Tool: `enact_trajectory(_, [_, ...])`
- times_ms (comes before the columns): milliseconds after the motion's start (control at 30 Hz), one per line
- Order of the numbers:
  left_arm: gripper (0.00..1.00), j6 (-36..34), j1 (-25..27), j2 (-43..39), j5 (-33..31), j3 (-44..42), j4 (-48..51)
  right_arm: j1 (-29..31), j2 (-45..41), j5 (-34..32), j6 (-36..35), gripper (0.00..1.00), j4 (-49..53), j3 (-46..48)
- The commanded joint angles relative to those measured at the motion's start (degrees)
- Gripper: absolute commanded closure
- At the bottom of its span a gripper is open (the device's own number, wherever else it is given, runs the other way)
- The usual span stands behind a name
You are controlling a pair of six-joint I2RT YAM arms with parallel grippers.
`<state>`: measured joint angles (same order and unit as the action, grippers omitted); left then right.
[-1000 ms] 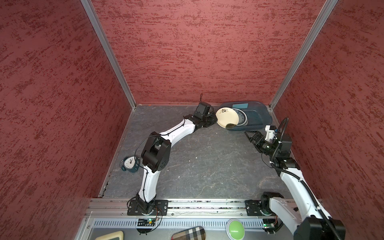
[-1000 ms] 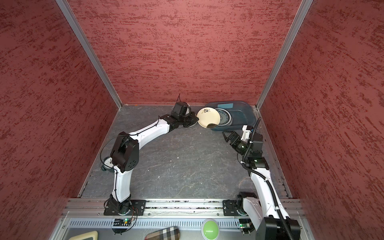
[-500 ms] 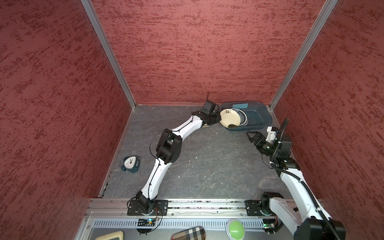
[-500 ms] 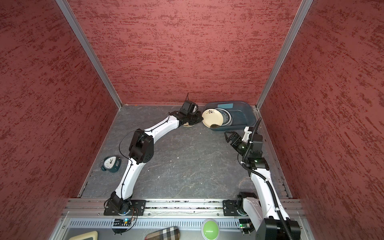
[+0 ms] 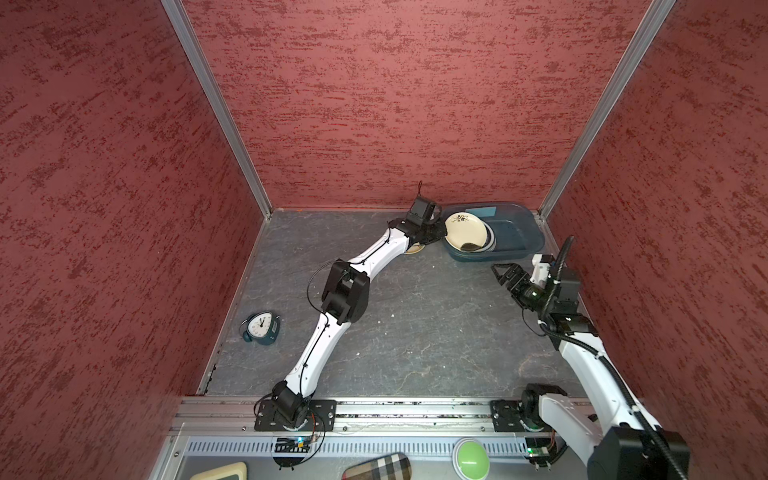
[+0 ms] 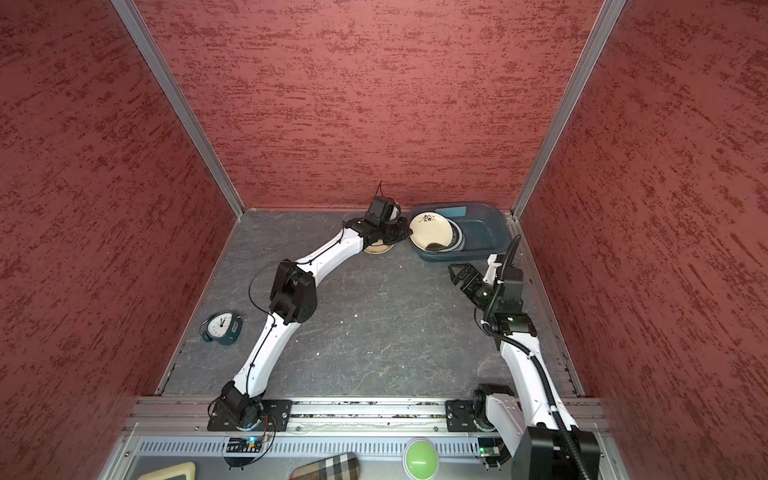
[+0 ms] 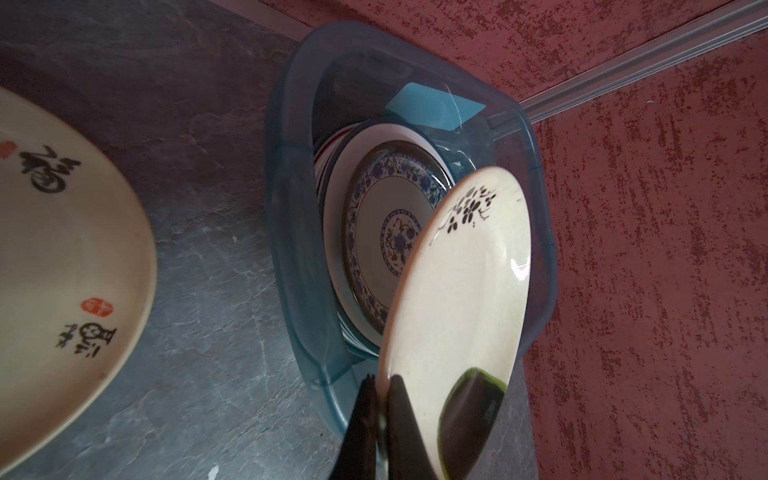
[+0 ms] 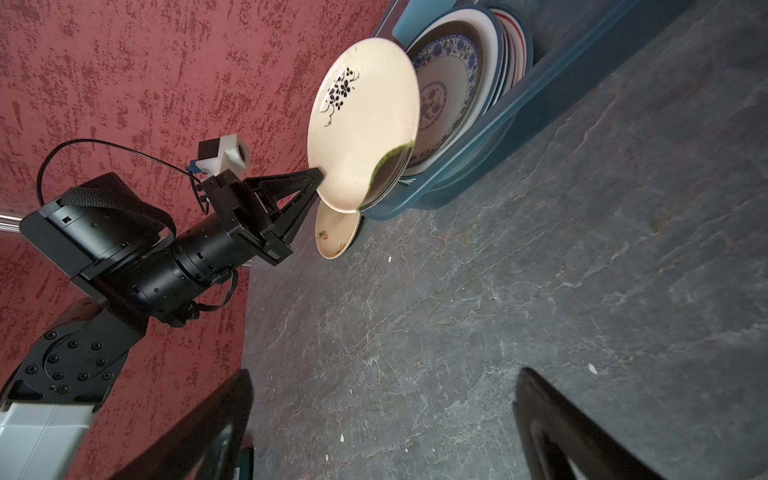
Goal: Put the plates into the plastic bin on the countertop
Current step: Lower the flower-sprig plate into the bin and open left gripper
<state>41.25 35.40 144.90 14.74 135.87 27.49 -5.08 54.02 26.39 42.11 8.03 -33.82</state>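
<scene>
Top views both show our right gripper (image 5: 500,270) nearest to us, at about 2 o'clock on the countertop (image 5: 415,332). Its jaws stand wide and hold nothing. Farther back, at 12 o'clock, a flat plate (image 5: 415,249) lies on the countertop. Just past it our left gripper (image 5: 437,231) pinches the rim of a cream plate (image 5: 465,230). That plate hangs tilted over the 9 o'clock end of the bin (image 5: 523,245), which sits far back at 1 o'clock, in the corner.

We think the job now is to set the cream plate on the stack (image 7: 386,224) inside the bin. To do it well, we should keep its low edge clear of the bin wall. Then we should lower it slowly and lay it flatter. We should let go only when it rests on the stack, because a drop from high up could chip it.

The left wrist view shows what the top views do not: the thin pinch on the rim, the blue flowers on top of the stack, and the black marks on the flat plate. The right wrist view shows the stack from the side, with several rims. Only the top views show the clock (image 5: 261,328) at 8 o'clock.
</scene>
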Motion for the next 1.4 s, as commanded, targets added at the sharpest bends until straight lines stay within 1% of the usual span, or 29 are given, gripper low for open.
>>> enact_trajectory(0, [1.00,-0.9,0.3,2.4,0.6,3.1,-0.1,-0.2,0.1,-2.3,-1.8,0.01,0.2,-1.9])
enact_trajectory(167, [1.00,0.3,0.4,4.8,0.3,5.8,-0.3,-0.2,0.0,-4.2,-3.9,0.01,1.6,-2.4])
enact_trajectory(300, [1.00,1.4,0.7,5.5,0.1,6.1,-1.2,-0.2,1.7,-6.2,-5.3,0.01,2.1,-3.1])
enact_trajectory(467, [1.00,0.4,1.0,6.2,-1.3,7.7,-0.7,-0.2,4.5,-4.7,-5.1,0.01,0.7,-4.0])
enact_trajectory(667, [1.00,-0.2,1.0,6.6,-1.7,8.9,0.7,-0.2,7.5,-5.8,-5.9,0.01,0.7,-4.7])
enact_trajectory(767, [1.00,-0.3,1.0,6.8,-2.1,8.9,0.0,-0.2,8.8,-4.9,-5.9,0.01,0.5,-5.4])
enact_trajectory(1100, [1.00,0.6,0.4,8.5,-1.4,8.9,-0.6,-0.2,7.9,-4.3,-5.9,0.01,1.0,-5.3])
enact_trajectory(1133, [0.96,0.6,0.4,8.5,-1.3,8.9,-0.6,-0.3,7.9,-4.2,-5.8,0.01,1.0,-5.1])
enact_trajectory(1233, [0.95,0.4,0.4,8.5,-1.2,8.9,-0.7,-0.2,8.0,-3.8,-5.7,0.01,0.7,-5.0])
enact_trajectory(1267, [0.92,0.4,0.4,8.5,-1.3,8.9,-0.7,-0.2,8.2,-3.7,-5.7,0.01,0.7,-5.0])
enact_trajectory(1300, [0.86,0.4,0.4,8.4,-1.3,8.9,-0.7,-0.2,8.3,-3.6,-5.7,0.01,0.7,-5.1])
enact_trajectory(1367, [0.85,0.2,0.4,8.3,-1.3,8.9,-0.8,-0.3,8.4,-3.2,-5.6,0.01,0.7,-5.1])
